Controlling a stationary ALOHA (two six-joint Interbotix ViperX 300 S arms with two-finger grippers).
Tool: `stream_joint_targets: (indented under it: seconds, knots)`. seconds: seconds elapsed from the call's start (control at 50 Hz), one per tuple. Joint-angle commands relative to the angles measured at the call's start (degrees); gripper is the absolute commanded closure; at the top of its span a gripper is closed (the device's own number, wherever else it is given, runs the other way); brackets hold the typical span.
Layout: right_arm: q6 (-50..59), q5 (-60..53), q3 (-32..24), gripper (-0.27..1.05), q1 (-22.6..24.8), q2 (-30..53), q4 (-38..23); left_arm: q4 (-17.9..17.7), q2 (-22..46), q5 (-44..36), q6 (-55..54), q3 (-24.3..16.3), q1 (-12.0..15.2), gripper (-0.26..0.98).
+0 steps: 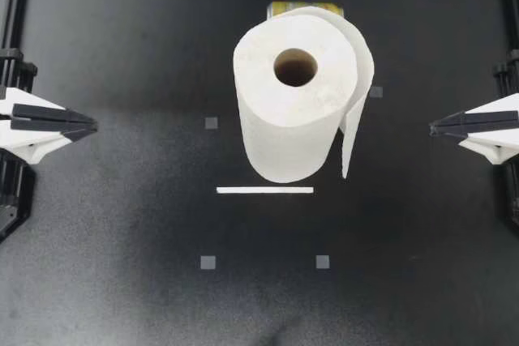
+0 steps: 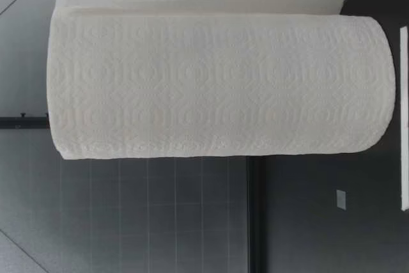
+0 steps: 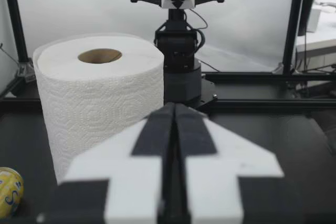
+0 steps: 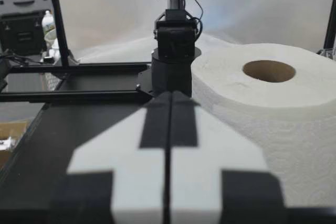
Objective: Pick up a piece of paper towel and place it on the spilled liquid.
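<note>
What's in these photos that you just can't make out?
Yellow object: top view, mostly hidden by the paper towel roll; left wrist view, cut off at the edge.
Spilled liquid: none visible on the dark table in any view.
Low view: the roll blocks whatever lies behind it.

Black matte worktop (image 1: 105, 281) w/ black frame posts (image 3: 293, 19) at its corners. Beyond the edges a pale plain backdrop (image 3: 73, 3); grey tiled wall (image 2: 128, 222) in low view.

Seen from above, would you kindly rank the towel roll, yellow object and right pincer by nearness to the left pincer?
From the left pincer:
1. Towel roll, table centre.
2. Yellow object, behind the roll.
3. Right pincer, opposite side.
</note>
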State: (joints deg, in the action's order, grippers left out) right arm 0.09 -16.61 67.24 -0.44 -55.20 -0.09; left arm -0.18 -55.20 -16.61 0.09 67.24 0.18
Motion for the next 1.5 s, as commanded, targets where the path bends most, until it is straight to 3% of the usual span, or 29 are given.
stream_joint_targets:
  seconds: [0.0,0.28,0.52,0.72,0.86,1.08,1.16,1.24,1.48]
  knots:
    - [0.4,-0.6,-1.1,0.66,-0.1,0.5,0.0,-0.2,0.8,-0.9,-0.2,-1.4,0.2,0.51]
    - [1.4,4.5,-5.4,0.67,-0.1,5.0,0.0,-0.3,3.6,-0.5,-0.5,-3.5,0.2,0.57]
    - [1.5,38.2,-17.8,0.68,-0.2,9.1,-0.4,-0.9,13.6,0.0,0.1,-11.5,0.6,0.57]
    - [4.8,62.1,-27.7,0.69,0.1,15.1,-4.4,-0.9,24.4,2.5,0.2,-20.0,5.1,0.57]
    - [14.1,74.1,-32.3,0.69,6.8,20.3,-14.6,-0.6,30.3,6.4,0.4,-26.0,7.0,0.57]
    - [41.9,104.9,-37.0,0.68,32.3,31.3,-50.7,-0.1,36.2,11.3,2.3,-33.0,8.3,0.57]
    - [48.8,111.5,-37.9,0.68,39.2,35.3,-57.9,-0.1,37.6,13.2,3.2,-34.7,8.3,0.57]
    - [55.1,111.9,-38.4,0.68,41.6,39.5,-60.5,-0.1,38.9,15.4,4.3,-36.5,8.5,0.57]
    - [75.1,111.8,-39.2,0.67,42.6,51.3,-65.4,-0.1,41.7,19.2,4.6,-38.8,9.0,0.57]
